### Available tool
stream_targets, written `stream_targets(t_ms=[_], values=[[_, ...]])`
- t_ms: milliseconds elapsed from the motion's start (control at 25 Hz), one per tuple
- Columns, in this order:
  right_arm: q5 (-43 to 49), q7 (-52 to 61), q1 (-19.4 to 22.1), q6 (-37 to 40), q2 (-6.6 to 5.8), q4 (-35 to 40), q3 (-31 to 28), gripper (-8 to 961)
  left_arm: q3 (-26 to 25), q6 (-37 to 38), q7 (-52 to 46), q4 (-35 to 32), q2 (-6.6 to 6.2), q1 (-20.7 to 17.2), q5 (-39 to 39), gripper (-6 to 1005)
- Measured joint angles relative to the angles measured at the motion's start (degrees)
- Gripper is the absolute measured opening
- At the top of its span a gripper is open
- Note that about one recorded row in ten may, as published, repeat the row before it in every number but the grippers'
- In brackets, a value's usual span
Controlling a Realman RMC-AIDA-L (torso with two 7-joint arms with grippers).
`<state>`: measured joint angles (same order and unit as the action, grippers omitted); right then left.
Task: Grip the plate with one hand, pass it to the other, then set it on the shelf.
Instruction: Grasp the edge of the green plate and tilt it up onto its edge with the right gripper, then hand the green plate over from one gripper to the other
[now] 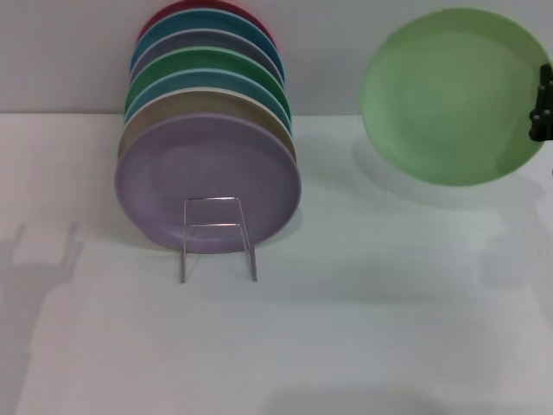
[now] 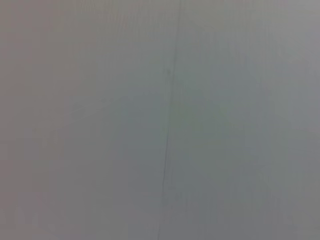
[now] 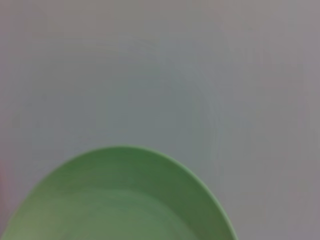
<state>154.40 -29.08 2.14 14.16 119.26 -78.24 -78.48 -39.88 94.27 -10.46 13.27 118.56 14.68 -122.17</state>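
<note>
White tabletop (image 1: 363,346) fills the lower frame in the head view. At upper right, the plate (image 1: 449,95) hangs in the air, tilted, face toward the camera, its right rim pinched by the right gripper (image 1: 542,102) at the frame edge. The shelf (image 1: 218,238) stands left of centre, holding upright plates, a lilac plate (image 1: 207,177) foremost. Left gripper: out of view.
</note>
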Motion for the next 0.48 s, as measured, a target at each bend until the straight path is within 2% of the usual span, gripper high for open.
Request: stream_targets(t_ms=[120, 360, 480], values=[[-0.1, 2.7, -1.2, 8.3, 0.02, 6.2, 1.4, 23, 0.0, 0.1, -0.1, 0.0, 0.00, -0.1, 0.0, 741], [-0.1, 10.6, -4.5, 29.9, -0.02, 21.7, 5.8, 23, 0.7, 1.0, -1.1, 0.0, 0.14, -0.6, 0.0, 740], [-0.2, 13.7, -5.2, 40.9, 0.04, 28.4, 9.1, 23, 3.6, 3.9, -1.3, 0.0, 0.18, -1.8, -0.1, 740]])
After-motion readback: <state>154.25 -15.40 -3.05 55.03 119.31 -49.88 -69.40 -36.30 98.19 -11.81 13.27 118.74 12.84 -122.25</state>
